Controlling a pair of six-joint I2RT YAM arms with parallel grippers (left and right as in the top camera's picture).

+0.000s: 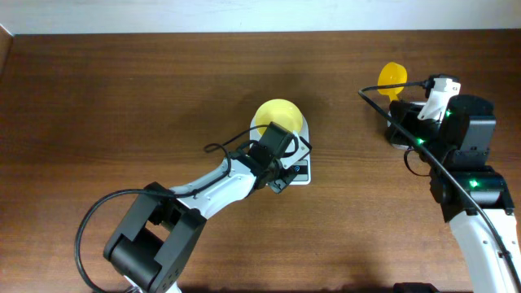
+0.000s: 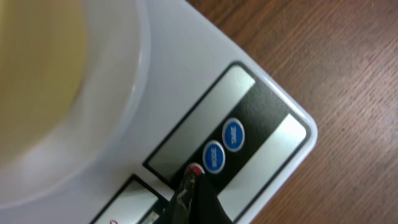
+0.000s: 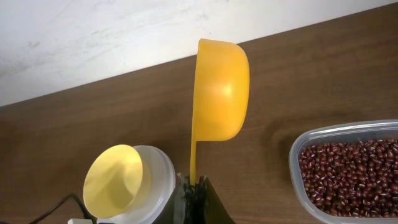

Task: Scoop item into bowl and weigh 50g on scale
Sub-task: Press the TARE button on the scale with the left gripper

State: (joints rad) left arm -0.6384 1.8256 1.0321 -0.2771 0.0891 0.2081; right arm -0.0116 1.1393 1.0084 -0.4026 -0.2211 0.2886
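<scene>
Two claws active: left claw (image 2: 194, 185), closed, touches the red button (image 2: 195, 169) on the scale (image 2: 186, 68) carrying the empty bowl (image 1: 275, 116) mid-desk, apparently switching it on or off; right claw (image 3: 198, 188) grips the scoop (image 3: 219, 93) near the right-edge beans (image 3: 354, 168), which it must dip into next.

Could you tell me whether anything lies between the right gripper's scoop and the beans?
Nothing visible does: the right gripper holds the scoop beside the lidless tub, with only bare table before the uncovered beans.
</scene>
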